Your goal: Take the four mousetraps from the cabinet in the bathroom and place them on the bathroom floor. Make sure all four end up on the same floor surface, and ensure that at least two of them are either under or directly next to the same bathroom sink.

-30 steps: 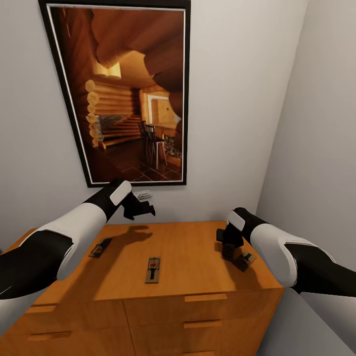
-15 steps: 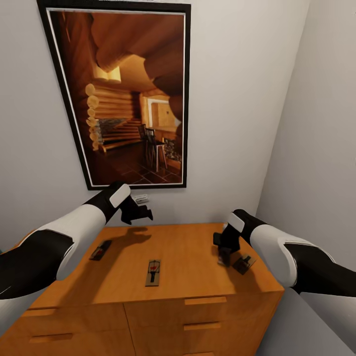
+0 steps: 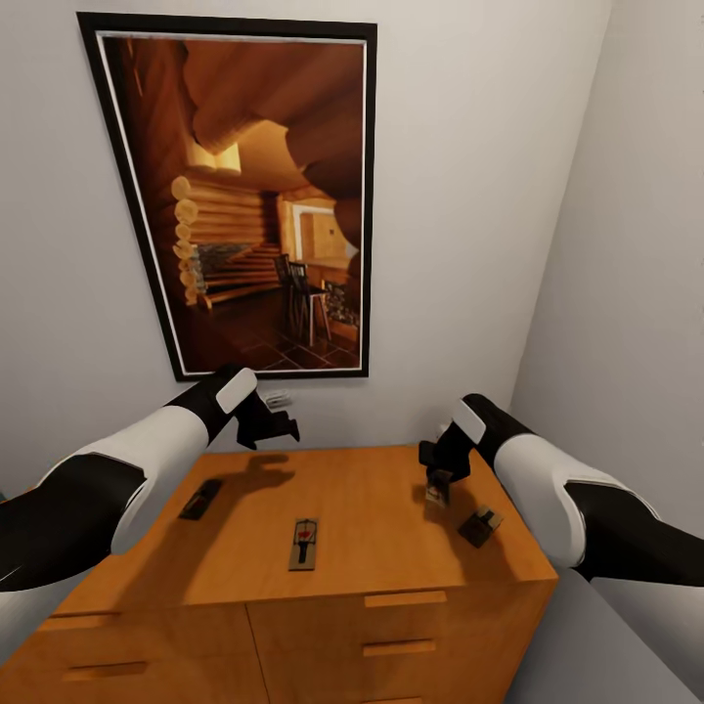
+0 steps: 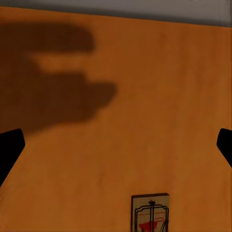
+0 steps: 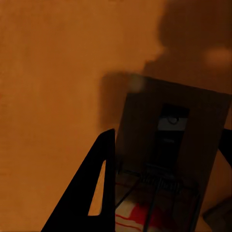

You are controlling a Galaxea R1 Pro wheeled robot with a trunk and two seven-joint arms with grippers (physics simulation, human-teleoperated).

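On the orange-brown cabinet, three mousetraps lie flat: a left mousetrap, a middle mousetrap and a right mousetrap near the right edge. The middle one also shows under the left wrist as a mousetrap. My right gripper hangs just above the top, shut on a fourth mousetrap, which sits tilted between its dark fingers. My left gripper hovers open over the back left of the top, its fingertips wide apart and empty.
A large framed picture of a log-cabin room hangs on the white wall behind the cabinet. A grey side wall closes in tightly on the right. Drawer fronts with bar handles face me below the top.
My right gripper has risen and shifted left with a mousetrap in its grasp, leaving another trap on the top at the right. The left arm barely moved; the view tilted slightly.
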